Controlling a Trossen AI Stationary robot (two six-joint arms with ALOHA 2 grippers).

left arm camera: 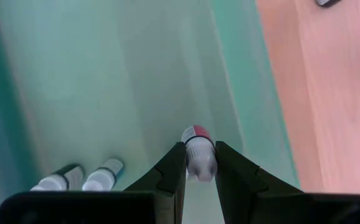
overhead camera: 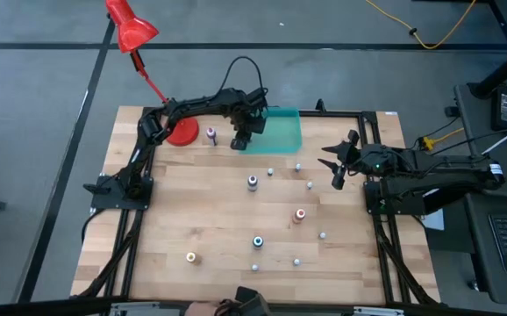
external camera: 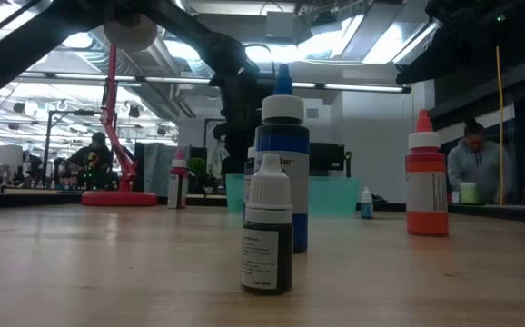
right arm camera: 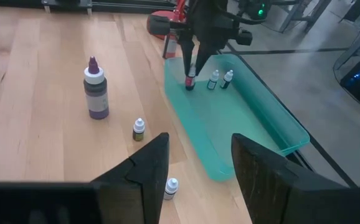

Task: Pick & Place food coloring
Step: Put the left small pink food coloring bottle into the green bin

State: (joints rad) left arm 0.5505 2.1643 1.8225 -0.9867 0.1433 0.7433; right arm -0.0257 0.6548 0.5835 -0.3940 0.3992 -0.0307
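Over the teal tray (right arm camera: 255, 118), the left gripper (left arm camera: 200, 174) pinches a small red-labeled bottle (left arm camera: 198, 155) in narrow fingers — placing step, release due. Right gripper (right arm camera: 195, 165) waits, fingers apart and empty; other bottles remain on the worktop (overhead camera: 210, 219).

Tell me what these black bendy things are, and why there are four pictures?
They are two robot arms at a wooden table. One camera looks down from above, one sits at table height, and one rides on each arm's wrist. The left gripper is pinching a tiny pink-labeled bottle over a teal tray, where two small bottles already stand. The right gripper waits open at the table's side. More food coloring bottles dot the table, and a red lamp stands at the back.
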